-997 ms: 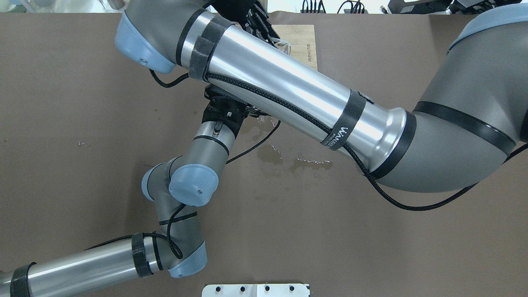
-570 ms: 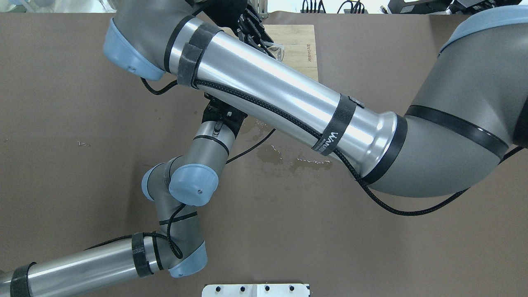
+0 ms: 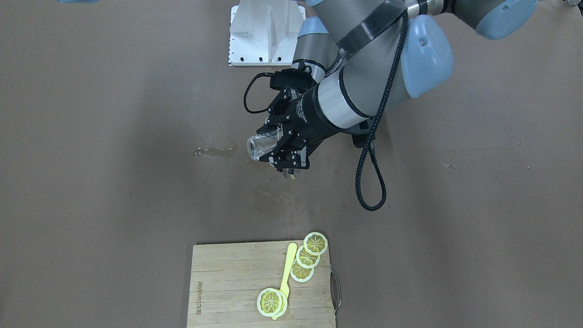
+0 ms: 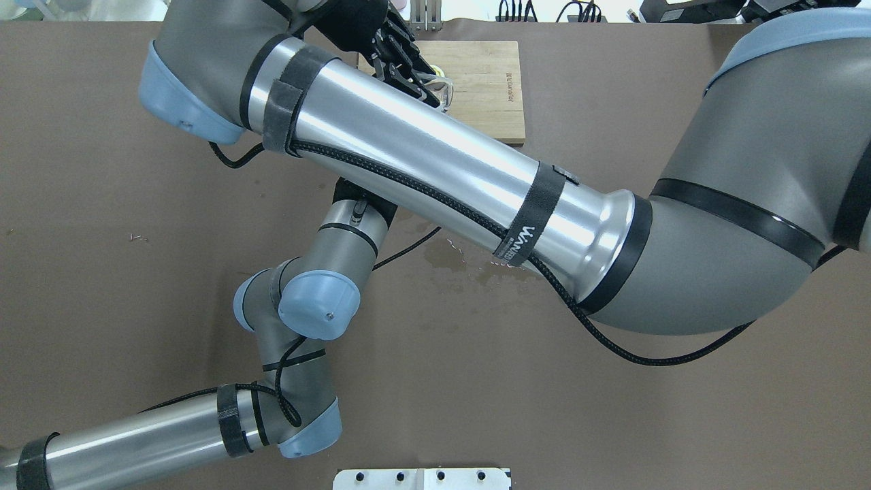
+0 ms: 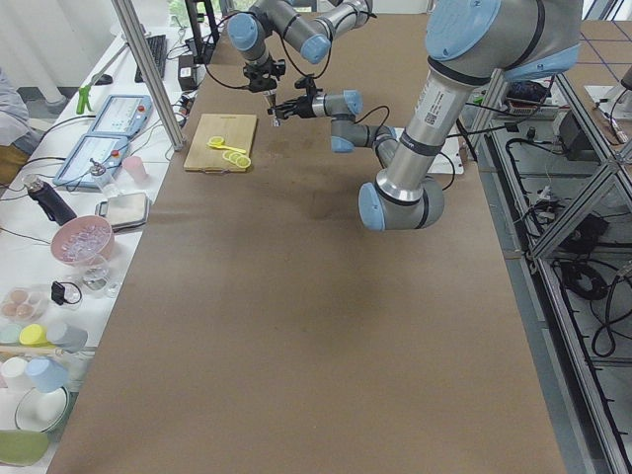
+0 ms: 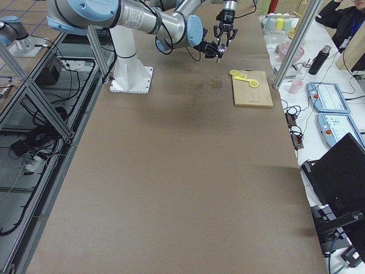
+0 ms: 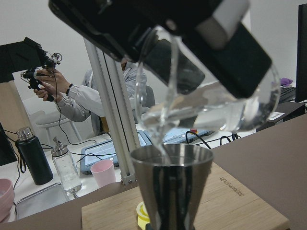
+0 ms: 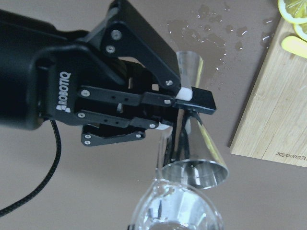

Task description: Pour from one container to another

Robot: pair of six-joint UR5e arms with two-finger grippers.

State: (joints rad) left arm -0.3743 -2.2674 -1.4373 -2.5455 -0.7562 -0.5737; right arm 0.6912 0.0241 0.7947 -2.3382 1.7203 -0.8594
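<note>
Pretty clearly a robotics lab, not anybody's kitchen. Two big industrial robot arms (image 5: 425, 118) sit on a white base plate (image 6: 132, 80) at the edge of a long desk (image 5: 296, 346) wrapped in brown paper. There are aluminium frame posts (image 5: 146, 69) along its edges and bundles of cables (image 6: 34, 142) on the floor beside it. Past the operator-side edge there are teach pendants (image 6: 326, 97), a monitor (image 6: 336, 171), a pink bowl (image 5: 81, 240) and a black bottle (image 6: 318, 60). A person (image 7: 91, 103) out there holds a handheld controller (image 7: 41, 76). One kitchen-ish bit is a wooden cutting board (image 3: 227, 282) with lemon slices (image 3: 307, 257).
</note>
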